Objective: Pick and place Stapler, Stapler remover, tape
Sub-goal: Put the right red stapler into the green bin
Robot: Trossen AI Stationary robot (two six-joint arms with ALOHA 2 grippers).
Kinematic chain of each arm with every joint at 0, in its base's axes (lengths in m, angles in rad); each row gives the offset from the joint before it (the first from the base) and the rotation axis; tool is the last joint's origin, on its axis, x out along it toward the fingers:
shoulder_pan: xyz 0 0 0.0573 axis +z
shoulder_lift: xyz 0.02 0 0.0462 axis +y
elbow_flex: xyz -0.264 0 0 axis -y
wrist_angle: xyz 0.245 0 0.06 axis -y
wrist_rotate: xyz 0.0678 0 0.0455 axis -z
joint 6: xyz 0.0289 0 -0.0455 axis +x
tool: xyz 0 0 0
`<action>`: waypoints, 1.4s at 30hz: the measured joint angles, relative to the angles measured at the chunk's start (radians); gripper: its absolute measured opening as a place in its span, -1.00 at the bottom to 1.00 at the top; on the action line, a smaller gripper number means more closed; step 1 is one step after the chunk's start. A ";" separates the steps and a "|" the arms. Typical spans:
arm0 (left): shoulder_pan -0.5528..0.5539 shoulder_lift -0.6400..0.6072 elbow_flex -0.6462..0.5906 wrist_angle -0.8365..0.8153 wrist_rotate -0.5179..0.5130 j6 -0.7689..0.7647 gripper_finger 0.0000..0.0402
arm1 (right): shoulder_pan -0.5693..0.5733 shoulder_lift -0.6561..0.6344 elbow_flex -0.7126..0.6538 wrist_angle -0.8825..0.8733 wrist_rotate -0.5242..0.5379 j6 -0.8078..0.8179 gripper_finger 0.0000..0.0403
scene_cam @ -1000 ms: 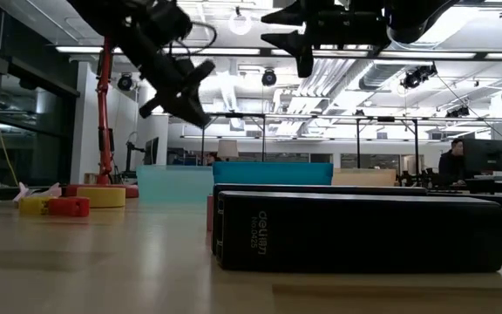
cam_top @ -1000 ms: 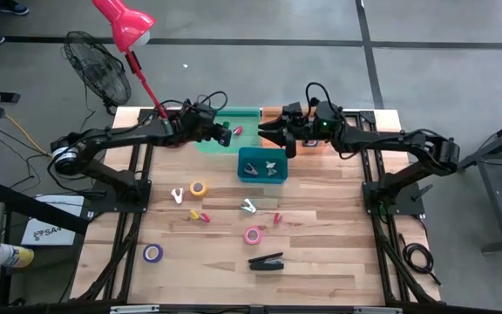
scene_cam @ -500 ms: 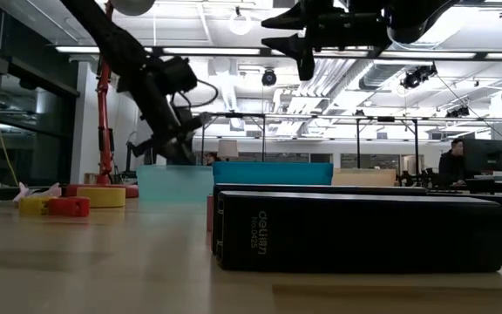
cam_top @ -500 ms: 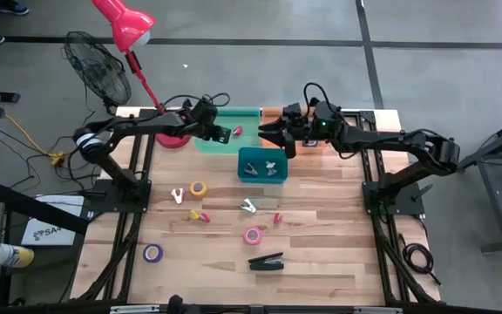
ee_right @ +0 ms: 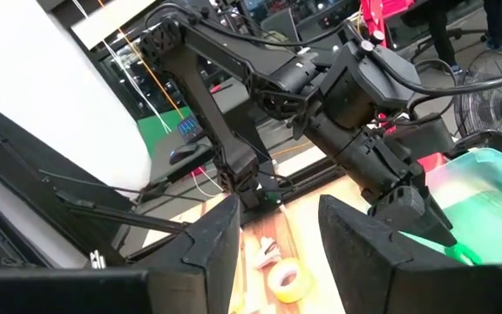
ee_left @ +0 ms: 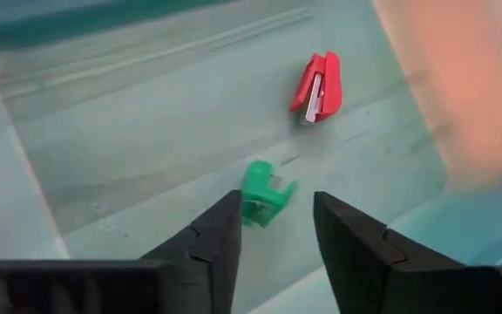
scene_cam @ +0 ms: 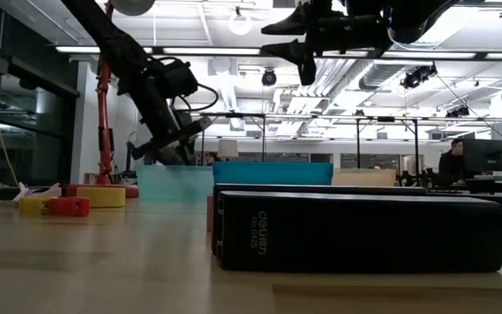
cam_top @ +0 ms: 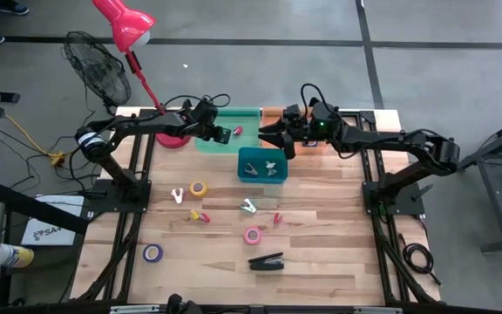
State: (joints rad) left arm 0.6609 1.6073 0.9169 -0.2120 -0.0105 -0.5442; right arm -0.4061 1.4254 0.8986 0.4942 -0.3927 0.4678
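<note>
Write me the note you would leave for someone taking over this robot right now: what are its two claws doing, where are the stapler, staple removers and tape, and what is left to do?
Left gripper: open, empty, over the green tray, which holds a red staple remover and a green staple remover.
Right gripper: open, empty, raised beside the blue bin, which already holds small items.
On the table: stapler near the front edge, yellow tape, pink tape, purple tape, plus a few small staple removers mid-table.
Done: two removers in the green tray.
Left: stapler, three tape rolls and the loose removers.
</note>
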 joint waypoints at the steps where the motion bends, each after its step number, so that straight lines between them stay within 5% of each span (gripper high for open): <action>1: 0.000 0.000 0.000 0.000 0.000 0.007 -0.24 | 0.000 0.000 0.000 0.000 0.000 0.000 -0.26; 8: 0.001 -0.004 0.000 -0.001 0.047 0.083 -0.04 | 0.000 0.000 0.000 0.000 -0.005 0.000 -0.26; 16: 0.007 -0.086 0.000 -0.042 0.117 0.127 -0.06 | 0.001 0.000 0.000 -0.030 -0.088 -0.004 -0.26; 25: 0.004 -0.251 0.000 -0.112 0.135 0.196 -0.09 | 0.033 0.000 0.000 -0.062 -0.074 0.028 -0.26; 30: -0.023 -0.339 0.000 -0.131 0.140 0.261 -0.09 | 0.097 0.000 0.000 -0.074 -0.069 -0.080 -0.26; 42: -0.060 -0.457 0.000 -0.285 0.139 0.334 -0.09 | 0.227 0.000 0.000 -0.350 0.023 -0.077 -0.26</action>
State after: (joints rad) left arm 0.6004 1.1500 0.9173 -0.4968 0.1287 -0.2098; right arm -0.1792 1.4254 0.8986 0.1440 -0.3699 0.3905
